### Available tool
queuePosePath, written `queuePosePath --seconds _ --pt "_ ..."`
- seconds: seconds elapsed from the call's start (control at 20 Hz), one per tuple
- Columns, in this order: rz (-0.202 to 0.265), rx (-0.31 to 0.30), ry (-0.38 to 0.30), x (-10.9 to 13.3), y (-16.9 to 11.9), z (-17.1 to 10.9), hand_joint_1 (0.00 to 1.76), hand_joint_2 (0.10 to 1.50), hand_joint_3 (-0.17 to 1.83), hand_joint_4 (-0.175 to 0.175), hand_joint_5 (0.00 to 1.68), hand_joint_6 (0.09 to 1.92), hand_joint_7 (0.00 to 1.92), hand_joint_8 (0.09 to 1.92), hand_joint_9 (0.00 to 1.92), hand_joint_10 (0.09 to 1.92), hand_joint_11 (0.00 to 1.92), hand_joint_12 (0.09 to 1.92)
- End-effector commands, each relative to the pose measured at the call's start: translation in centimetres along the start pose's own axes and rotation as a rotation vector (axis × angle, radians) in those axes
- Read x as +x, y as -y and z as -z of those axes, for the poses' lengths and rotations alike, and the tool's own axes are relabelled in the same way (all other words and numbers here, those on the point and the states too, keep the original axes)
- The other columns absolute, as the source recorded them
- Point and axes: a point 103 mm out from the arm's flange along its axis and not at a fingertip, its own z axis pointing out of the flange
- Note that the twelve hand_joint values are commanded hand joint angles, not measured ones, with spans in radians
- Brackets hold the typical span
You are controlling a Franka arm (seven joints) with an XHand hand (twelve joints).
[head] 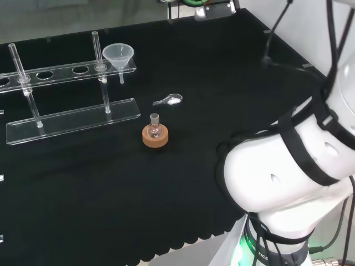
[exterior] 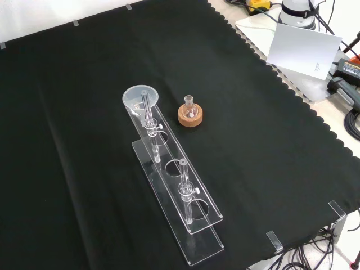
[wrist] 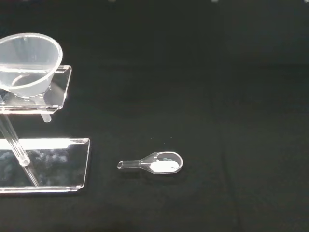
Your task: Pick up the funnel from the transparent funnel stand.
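Funnel (head: 117,56) seated in the transparent funnel stand (head: 72,116)

You see a clear funnel upright in the end hole of the stand's upper shelf, bowl above the shelf, stem hanging below it, over the stand's base plate.

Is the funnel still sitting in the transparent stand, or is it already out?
It is in: the funnel sits upright in the end hole of the stand, its stem hanging below the top plate.

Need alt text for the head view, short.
A clear funnel sits in the right-end hole of a transparent funnel stand on black cloth. Nearer, a small flask rests on a cork ring, beside a clear scoop.
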Motion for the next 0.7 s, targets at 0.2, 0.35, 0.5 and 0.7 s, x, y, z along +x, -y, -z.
queuePosePath --seconds 0.2,0.35,0.5,0.7 --pt "0.104 0.033 -0.036 2.3 -5.5 -1.7 0.0 1.11 0.34 -0.013 0.16 0.09 0.0 0.39 0.12 0.73 0.13 1.39" --pt "0.114 0.042 -0.039 3.1 -6.0 -2.5 0.02 1.09 0.32 -0.016 0.17 0.09 0.0 0.4 0.12 0.74 0.12 1.39" --pt "0.11 0.069 -0.03 4.2 -6.4 -3.4 0.1 1.06 0.3 -0.02 0.18 0.09 0.0 0.4 0.12 0.75 0.12 1.4" --pt "0.131 0.122 -0.032 6.0 -7.1 -4.2 0.23 0.99 0.26 -0.025 0.19 0.09 0.0 0.41 0.12 0.76 0.11 1.4"
